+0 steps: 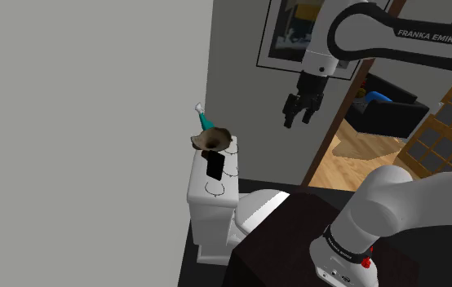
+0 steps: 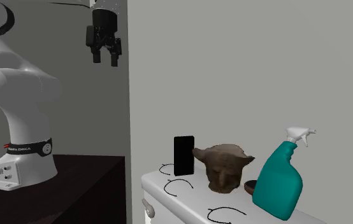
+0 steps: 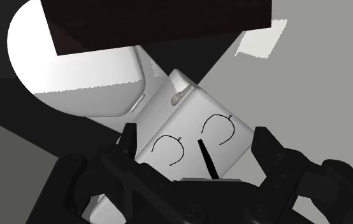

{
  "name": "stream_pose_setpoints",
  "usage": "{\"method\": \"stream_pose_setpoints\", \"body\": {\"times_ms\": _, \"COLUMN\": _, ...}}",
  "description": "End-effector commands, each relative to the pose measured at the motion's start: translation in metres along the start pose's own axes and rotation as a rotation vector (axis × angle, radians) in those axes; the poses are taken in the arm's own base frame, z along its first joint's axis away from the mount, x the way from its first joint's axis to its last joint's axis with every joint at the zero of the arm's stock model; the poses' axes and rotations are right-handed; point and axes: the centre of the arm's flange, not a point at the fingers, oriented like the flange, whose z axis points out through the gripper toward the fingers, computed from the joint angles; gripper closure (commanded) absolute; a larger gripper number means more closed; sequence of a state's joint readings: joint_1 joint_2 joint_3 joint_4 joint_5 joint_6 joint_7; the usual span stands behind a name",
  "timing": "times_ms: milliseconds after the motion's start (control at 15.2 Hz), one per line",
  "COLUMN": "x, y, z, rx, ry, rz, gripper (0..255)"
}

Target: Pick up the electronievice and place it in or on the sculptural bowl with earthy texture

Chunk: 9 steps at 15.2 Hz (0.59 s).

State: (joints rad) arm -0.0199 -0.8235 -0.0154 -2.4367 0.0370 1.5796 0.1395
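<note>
Beside the grey wall [image 1: 94, 98], the arm [image 1: 396, 37] stretches out high, its claw [image 1: 300, 112] pointing down, spread apart and empty.

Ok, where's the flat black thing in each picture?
Shoulder view: black slab standing on the white tank, just below the brown bowl.
Second exterior view: black slab upright, left of the brown bowl.
Wrist view: thin dark sliver on the white tank, beyond the open jaws.
Shared landmark: the white tank.

The white toilet tank [image 2: 191, 198] bears an upright black phone [image 2: 183, 155], brown bowl [image 2: 223, 167], teal spray bottle [image 2: 278, 181].
</note>
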Motion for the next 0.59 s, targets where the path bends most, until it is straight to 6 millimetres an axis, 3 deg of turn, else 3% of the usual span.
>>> {"method": "stream_pose_setpoints", "body": {"times_ms": 0, "x": 0.0, "y": 0.0, "z": 0.0, "rx": 0.0, "ry": 0.0, "rz": 0.0, "gripper": 0}}
{"method": "stream_pose_setpoints", "body": {"times_ms": 528, "x": 0.081, "y": -0.02, "z": 0.07, "rx": -0.02, "ry": -0.022, "rz": -0.138, "gripper": 0}}
